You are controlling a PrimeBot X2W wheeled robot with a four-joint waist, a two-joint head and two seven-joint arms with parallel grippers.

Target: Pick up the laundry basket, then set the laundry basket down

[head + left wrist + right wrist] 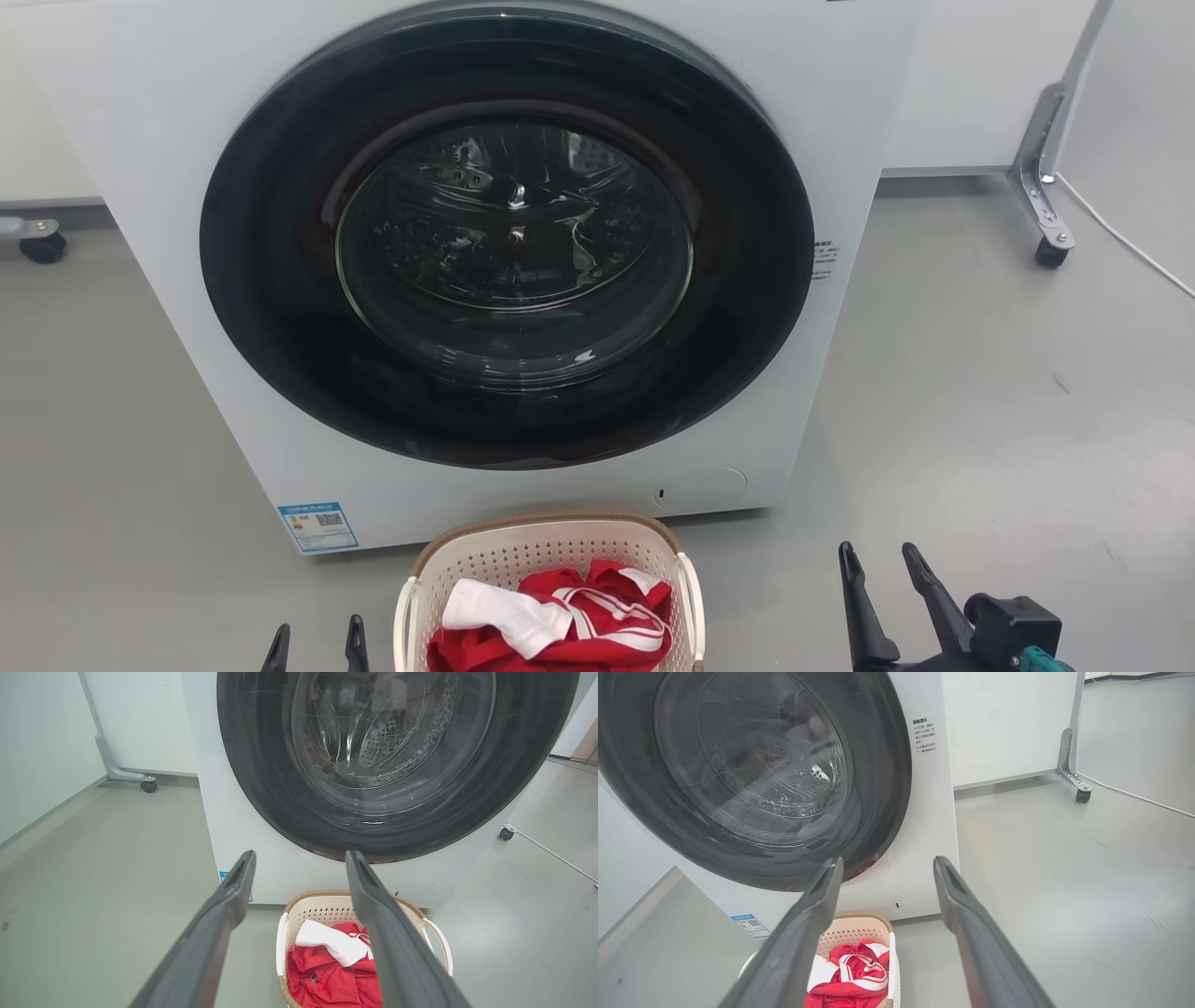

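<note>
The laundry basket [546, 555] sits on the floor [980, 373] just in front of the washer [187, 187], between my left end effector [316, 646] and right end effector [879, 560], both spread apart and empty. I'd close each on a white side handle [693, 597] together, lifting level.

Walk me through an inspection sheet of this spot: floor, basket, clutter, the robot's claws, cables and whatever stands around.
Surface: grey floor, a few faint scuffs.
Job's things: laundry basket on the floor just before the washer, holding red and white clothes.
Clutter: nothing seen.
Grippers: left gripper open, left of the basket; right gripper open, to its right; neither touches it.
Cables: white cable on the floor, far right.
Surroundings: white washer, round door shut; wheeled frame leg by the wall.
</note>
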